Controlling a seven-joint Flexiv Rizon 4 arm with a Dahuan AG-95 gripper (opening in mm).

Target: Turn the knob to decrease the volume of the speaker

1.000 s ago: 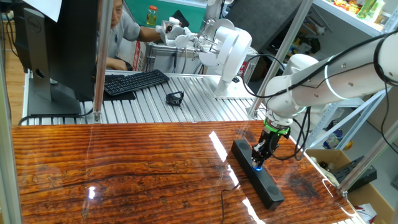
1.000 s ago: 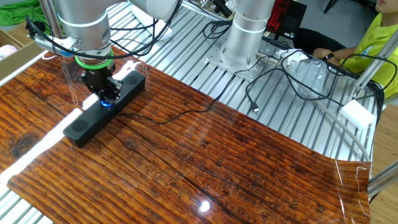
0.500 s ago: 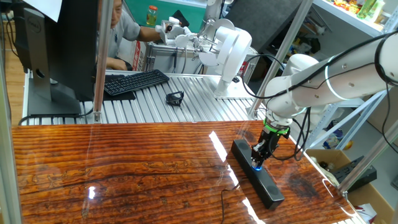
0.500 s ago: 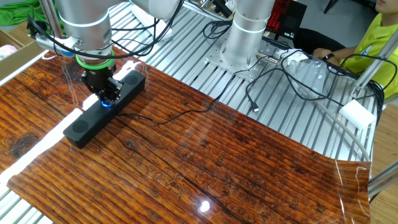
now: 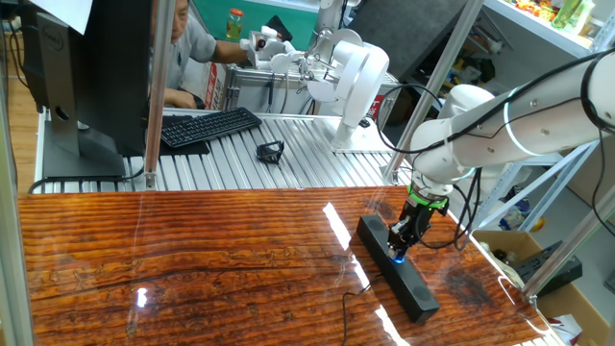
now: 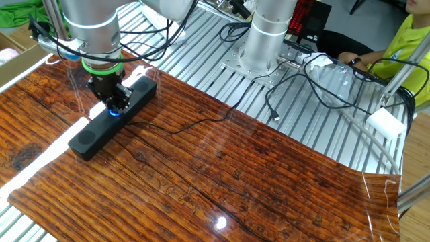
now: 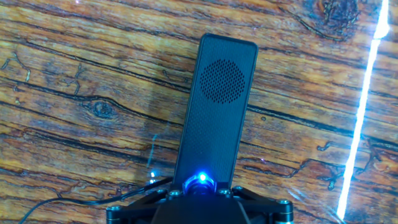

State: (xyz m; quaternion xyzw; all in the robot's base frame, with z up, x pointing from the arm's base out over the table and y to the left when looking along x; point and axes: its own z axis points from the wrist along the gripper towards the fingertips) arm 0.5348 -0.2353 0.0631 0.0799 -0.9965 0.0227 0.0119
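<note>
At the bottom edge of the hand view, the knob (image 7: 201, 182) glows blue at the middle of the speaker (image 7: 217, 106), which runs up the frame's middle across the wooden table (image 7: 74, 74). The gripper (image 5: 398, 245) stands straight down over that dial, jaws drawn close and apparently clamped on it, though the fingertips are hard to make out. Nothing visible has shifted over the last second: hand, glow and bar match, so the turn seems barely under way. At upper left, the keyboard (image 5: 209, 126) lies untouched.
</note>
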